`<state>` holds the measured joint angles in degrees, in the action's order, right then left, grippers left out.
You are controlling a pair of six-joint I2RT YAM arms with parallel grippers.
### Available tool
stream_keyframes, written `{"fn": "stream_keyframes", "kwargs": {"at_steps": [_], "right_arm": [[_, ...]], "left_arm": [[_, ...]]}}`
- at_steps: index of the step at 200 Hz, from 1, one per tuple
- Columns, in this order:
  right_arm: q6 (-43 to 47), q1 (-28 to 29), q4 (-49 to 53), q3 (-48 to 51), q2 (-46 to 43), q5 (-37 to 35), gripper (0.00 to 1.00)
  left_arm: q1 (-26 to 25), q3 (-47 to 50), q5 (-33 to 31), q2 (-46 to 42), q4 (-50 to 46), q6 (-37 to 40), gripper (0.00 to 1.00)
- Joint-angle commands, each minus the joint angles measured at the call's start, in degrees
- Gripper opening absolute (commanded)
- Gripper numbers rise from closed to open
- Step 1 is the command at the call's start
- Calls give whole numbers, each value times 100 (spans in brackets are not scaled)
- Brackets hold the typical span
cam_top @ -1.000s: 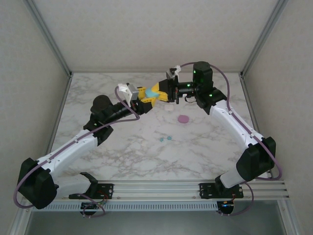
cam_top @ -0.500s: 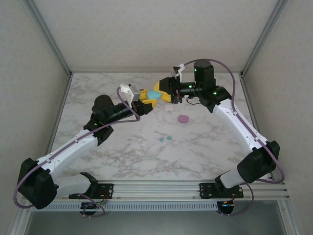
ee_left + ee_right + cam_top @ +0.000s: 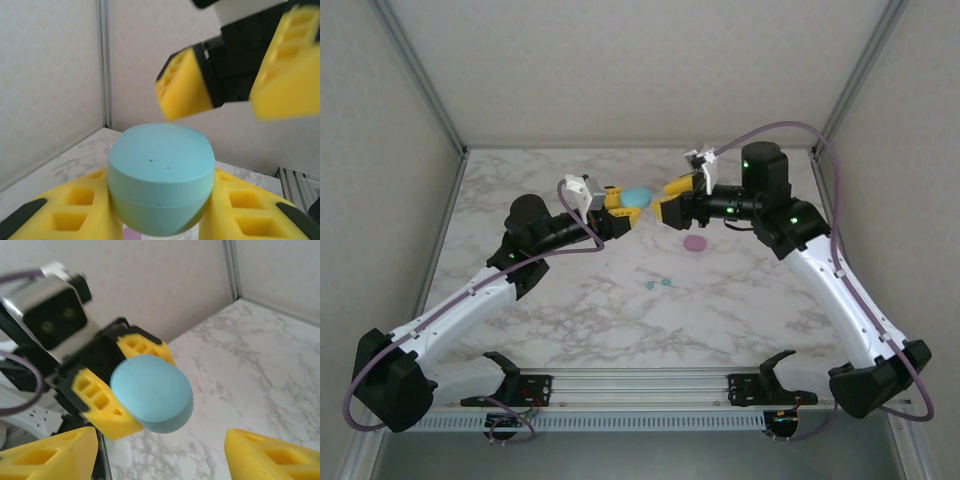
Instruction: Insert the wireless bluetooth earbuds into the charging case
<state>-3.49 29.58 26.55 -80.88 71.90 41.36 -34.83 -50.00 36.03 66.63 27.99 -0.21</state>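
Note:
A teal charging case (image 3: pixel 636 196), rounded and with its lid down, hangs above the back of the table, with my left gripper (image 3: pixel 625 203) shut on its lower half. In the left wrist view the case (image 3: pixel 161 175) sits between my yellow fingers (image 3: pixel 75 212). My right gripper (image 3: pixel 672 198) stands open just right of the case, not touching it. The right wrist view shows the case (image 3: pixel 152 392) ahead of my open right gripper (image 3: pixel 160 460). Two tiny teal earbuds (image 3: pixel 658 284) lie on the marble in front of both grippers.
A pink rounded case (image 3: pixel 695 243) lies on the table below the right gripper. The marble table (image 3: pixel 570 310) is boxed in by white walls at the back and sides. A metal rail (image 3: pixel 640 385) runs along the near edge.
My right gripper has opened, let go of the teal case and drawn back to the right. The left gripper still holds the case in about the same place.

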Motion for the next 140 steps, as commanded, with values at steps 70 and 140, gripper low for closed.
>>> {"fn": "stream_keyframes", "kwargs": {"at_steps": [70, 140], "right_arm": [[284, 152, 26, -259, 271, -477, 68], [-112, 114, 9, -572, 475, -279, 68]], "left_arm": [[-42, -308, 373, -67, 17, -99, 18], [-68, -441, 491, -76, -398, 141, 18]]}}
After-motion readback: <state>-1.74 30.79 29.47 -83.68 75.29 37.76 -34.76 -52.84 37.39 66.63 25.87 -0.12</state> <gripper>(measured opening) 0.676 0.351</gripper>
